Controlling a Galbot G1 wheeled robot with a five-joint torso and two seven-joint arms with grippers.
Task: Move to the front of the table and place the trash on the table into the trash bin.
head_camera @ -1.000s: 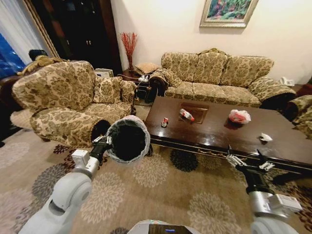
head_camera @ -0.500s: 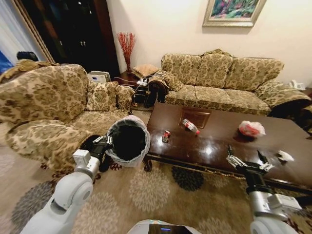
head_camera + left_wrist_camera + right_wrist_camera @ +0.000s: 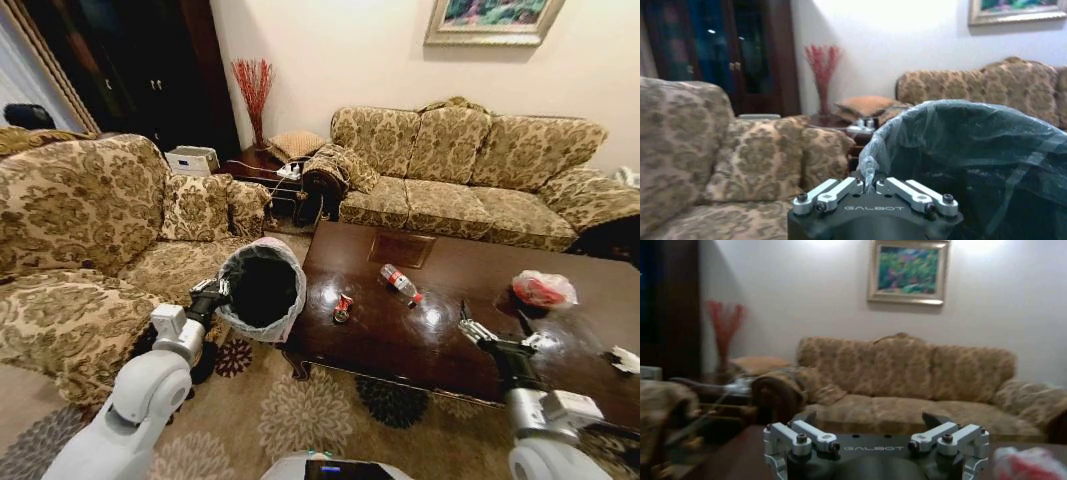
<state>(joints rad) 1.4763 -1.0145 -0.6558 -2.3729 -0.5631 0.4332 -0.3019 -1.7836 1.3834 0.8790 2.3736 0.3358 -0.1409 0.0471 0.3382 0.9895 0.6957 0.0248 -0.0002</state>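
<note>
Black trash bin (image 3: 262,290) with pale liner, pinched at its rim by the left gripper (image 3: 214,293), held up off the floor just beside the near left corner of the glossy brown table (image 3: 400,345). Right gripper (image 3: 497,335) spread wide, empty, hovering over the table's near edge. Ahead of it and toward the bin: clear bottle (image 3: 401,283), then small crushed red-and-silver can (image 3: 342,307). Beyond it, outward: red-and-white bag bundle (image 3: 543,289). Farther out, near the edge: white paper scrap (image 3: 626,359).
</note>
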